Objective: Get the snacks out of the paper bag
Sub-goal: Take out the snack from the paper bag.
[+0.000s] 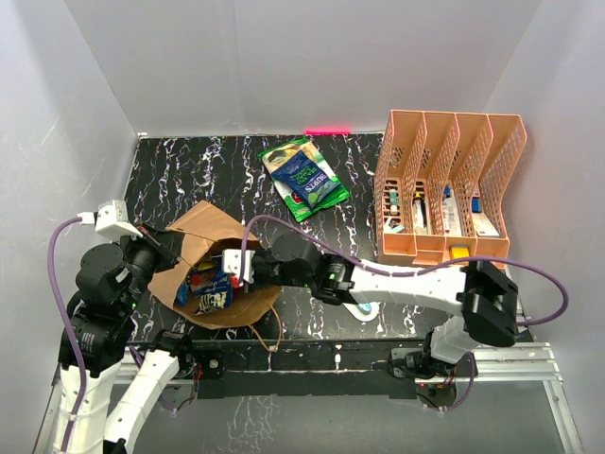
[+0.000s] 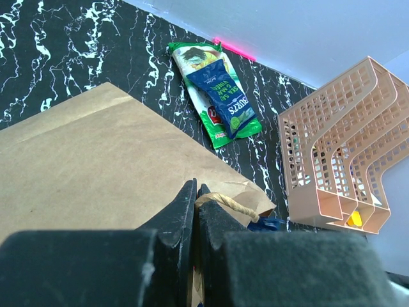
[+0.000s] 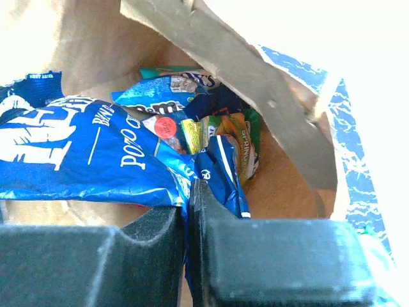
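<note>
Near the far edge of the table (image 1: 189, 165) two snacks (image 1: 301, 175) lie out, more fill the paper bag (image 1: 203, 222), left jaws pinched tight on its cord handle, right jaws squeezing a blue packet (image 3: 77, 160).

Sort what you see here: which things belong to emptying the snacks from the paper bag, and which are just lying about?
Job in hand: paper bag; snacks inside it; blue packet pinched in the right jaws; green packet and dark blue packet, already out.
Lying about: peach organizer; white-and-teal blister pack; pink strip.
</note>
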`<state>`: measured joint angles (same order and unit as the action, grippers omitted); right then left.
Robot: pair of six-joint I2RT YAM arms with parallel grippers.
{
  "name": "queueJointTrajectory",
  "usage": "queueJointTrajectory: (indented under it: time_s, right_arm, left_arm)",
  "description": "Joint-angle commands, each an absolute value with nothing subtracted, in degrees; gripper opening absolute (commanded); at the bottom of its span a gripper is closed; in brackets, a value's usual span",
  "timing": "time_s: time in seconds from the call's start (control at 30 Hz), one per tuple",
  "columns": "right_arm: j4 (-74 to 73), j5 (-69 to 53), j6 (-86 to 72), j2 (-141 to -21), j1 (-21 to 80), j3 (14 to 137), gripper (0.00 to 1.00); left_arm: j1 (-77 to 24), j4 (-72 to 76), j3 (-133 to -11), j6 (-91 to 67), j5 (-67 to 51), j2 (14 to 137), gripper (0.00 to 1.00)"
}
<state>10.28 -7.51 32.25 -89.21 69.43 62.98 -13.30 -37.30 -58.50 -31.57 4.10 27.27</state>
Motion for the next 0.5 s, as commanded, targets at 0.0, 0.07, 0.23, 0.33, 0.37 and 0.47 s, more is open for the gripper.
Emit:
queueJointTrajectory:
  time_s: [0.0,0.07,0.23,0.33,0.37,0.47]
  right_arm:
    - [6.02,-8.02,23.32,-81.76,69.43,65.21,0.08]
    - [3.89,-7.98,22.41,-78.49,69.43,64.82,0.08]
    - [-1.01,-7.40,21.97,-69.10,69.43,62.50,0.08]
    - [-5.47,-5.40,21.94,-64.27,69.43,62.21,0.08]
    - [-7.04,-4.55,21.91,-62.79,69.43,62.34,0.08]
    - [-10.85,-1.41,21.78,-58.94,69.43,62.83,0.08]
  left_arm:
    - [-13.41,-37.07,-59.85,-31.88,5.01,27.06,0.00]
    - [-13.39,-37.09,-59.70,-32.09,5.08,27.06,0.00]
    - [-13.36,-37.23,-59.20,-32.89,5.43,26.77,0.00]
    - [-13.37,-36.95,-58.63,-33.21,5.58,26.39,0.00]
    - [-13.42,-36.96,-58.48,-33.22,5.62,26.29,0.00]
    - [-13.42,-37.01,-58.20,-33.15,5.71,26.19,0.00]
